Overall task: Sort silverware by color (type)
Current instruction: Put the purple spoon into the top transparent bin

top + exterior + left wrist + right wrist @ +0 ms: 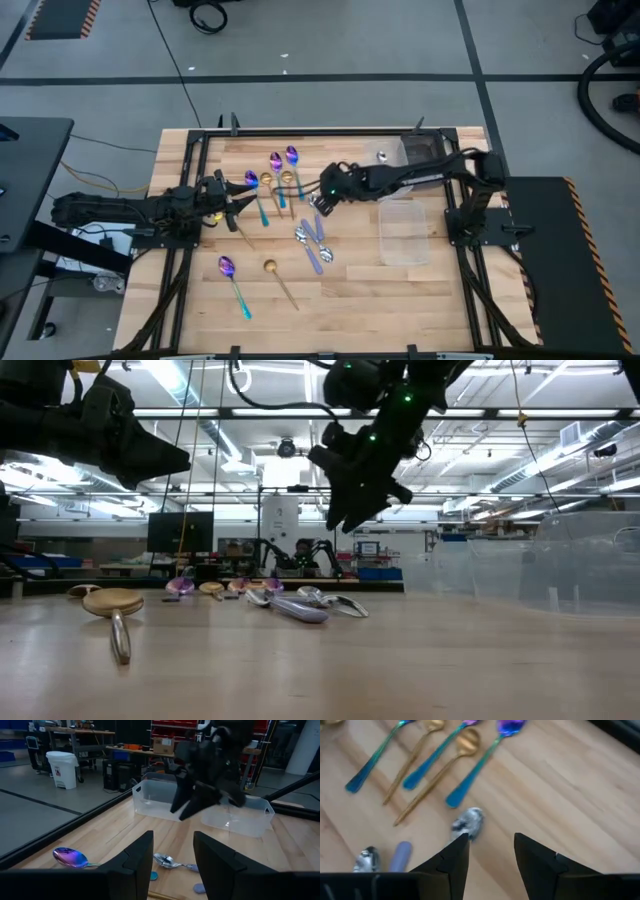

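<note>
Spoons lie flat on the wooden table. Three purple-blue spoons with teal handles (276, 161) and two gold ones (267, 182) sit at the far middle, also in the right wrist view (470, 741). Silver spoons (304, 236) lie at the centre. One purple spoon (227, 266) and one gold spoon (270, 267) lie nearer. My right gripper (322, 203) hangs open above the table, over the silver spoons, and one silver bowl (468, 822) shows just beyond its fingertips. My left gripper (238, 202) is open, raised at the table's left, pointing right.
Two clear plastic containers stand on the table's right side: one near the far edge (400, 152), one closer (405, 232). A gold spoon (240, 232) lies under the left gripper. The low view shows both grippers (352, 515) well above the spoons (300, 605).
</note>
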{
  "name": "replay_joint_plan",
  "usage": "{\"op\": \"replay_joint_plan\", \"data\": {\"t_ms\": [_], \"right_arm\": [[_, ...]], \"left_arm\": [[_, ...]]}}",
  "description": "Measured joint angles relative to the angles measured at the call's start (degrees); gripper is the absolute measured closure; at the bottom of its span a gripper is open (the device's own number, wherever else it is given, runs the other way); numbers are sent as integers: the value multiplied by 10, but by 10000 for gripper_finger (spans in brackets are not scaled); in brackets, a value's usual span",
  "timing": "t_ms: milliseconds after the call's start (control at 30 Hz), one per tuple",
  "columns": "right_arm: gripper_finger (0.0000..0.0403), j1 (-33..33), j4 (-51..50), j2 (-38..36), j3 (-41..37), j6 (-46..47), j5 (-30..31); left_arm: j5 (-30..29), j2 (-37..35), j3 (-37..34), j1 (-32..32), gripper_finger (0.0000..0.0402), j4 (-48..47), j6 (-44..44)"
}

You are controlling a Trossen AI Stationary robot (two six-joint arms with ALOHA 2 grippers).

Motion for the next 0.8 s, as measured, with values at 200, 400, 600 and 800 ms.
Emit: {"op": "replay_joint_plan", "data": {"t_ms": [200, 400, 600, 800], "right_arm": [[237, 31, -27, 52, 55, 5, 20], [237, 52, -82, 102, 122, 13, 32], [229, 61, -87, 118, 132, 7, 34], [184, 70, -75, 116, 111, 29, 52]], "left_arm": [[0, 0, 0, 0, 253, -1, -3], [0, 0, 0, 0, 253, -4, -13], [-6, 0, 0, 0, 253, -5, -13], [-34, 0, 0, 0, 253, -4, 2]]}}
